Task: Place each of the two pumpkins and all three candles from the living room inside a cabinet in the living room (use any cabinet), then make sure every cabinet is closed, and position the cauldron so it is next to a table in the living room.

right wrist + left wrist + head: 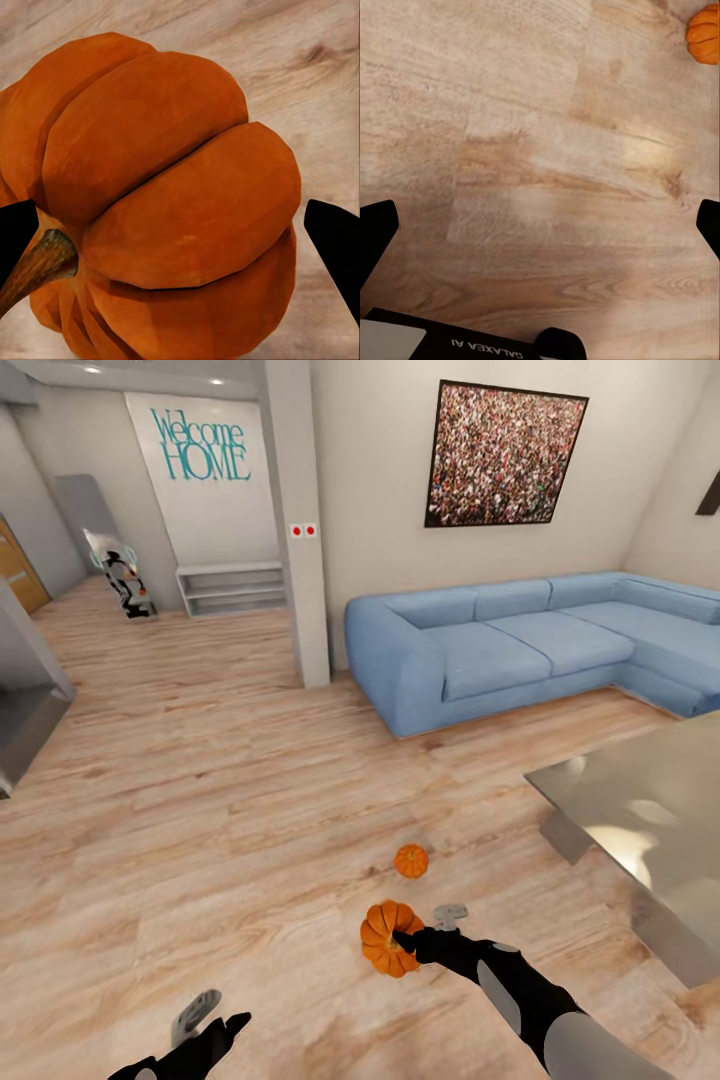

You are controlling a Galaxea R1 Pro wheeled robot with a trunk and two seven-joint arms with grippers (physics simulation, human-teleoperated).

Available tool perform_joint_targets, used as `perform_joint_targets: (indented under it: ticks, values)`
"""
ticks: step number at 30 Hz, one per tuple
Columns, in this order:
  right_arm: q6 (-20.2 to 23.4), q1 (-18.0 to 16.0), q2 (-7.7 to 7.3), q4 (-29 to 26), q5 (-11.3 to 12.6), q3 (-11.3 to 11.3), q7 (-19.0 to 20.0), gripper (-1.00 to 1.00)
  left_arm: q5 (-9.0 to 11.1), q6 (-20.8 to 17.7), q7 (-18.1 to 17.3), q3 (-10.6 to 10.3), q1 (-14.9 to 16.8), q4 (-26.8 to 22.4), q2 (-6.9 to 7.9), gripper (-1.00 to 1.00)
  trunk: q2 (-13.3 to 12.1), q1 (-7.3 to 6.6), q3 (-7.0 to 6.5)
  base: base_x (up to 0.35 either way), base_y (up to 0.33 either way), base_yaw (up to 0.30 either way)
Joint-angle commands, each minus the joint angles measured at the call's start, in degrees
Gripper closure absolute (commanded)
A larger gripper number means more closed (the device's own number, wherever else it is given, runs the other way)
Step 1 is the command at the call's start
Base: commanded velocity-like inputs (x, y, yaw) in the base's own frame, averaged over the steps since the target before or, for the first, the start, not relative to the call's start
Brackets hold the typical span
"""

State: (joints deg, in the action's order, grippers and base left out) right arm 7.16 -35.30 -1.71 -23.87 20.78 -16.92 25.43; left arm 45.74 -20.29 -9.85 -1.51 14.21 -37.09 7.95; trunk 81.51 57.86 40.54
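Over the floor [200, 780] your right gripper [405, 938] seems clamped on one pumpkin [385, 940], the other pumpkin [411, 860] lies near the table [650, 810] corner, left gripper [205, 1028] spread empty; nothing stowed yet.

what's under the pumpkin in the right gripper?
Bare wood floor shows around the held pumpkin. The patch directly beneath is covered by it. A second pumpkin sits beyond.
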Motion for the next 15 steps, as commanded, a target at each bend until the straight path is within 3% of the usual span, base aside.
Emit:
perform_joint_targets:
  ticks: [1, 9, 15]
  values:
    - [0.4, -0.03, -0.05, -0.13, 0.76, -0.22, -0.03, 1.0, 0.49, -0.19, 0.0, -0.15, 0.03, 0.0, 0.05, -1.0, 0.02, 0.02, 0.03, 0.243, 0.261, 0.0]
    - [0.4, -0.03, -0.05, -0.13, 0.76, -0.22, -0.03, 1.0, 0.49, -0.19, 0.0, -0.15, 0.03, 0.0, 0.05, -1.0, 0.02, 0.02, -0.03, 0.243, 0.261, -0.015]
    - [0.4, -0.03, -0.05, -0.13, 0.78, -0.22, -0.03, 1.0, 0.49, -0.19, 0.0, -0.15, 0.03, 0.0, 0.05, -1.0, 0.02, 0.02, -0.27, 0.243, 0.261, -0.182]
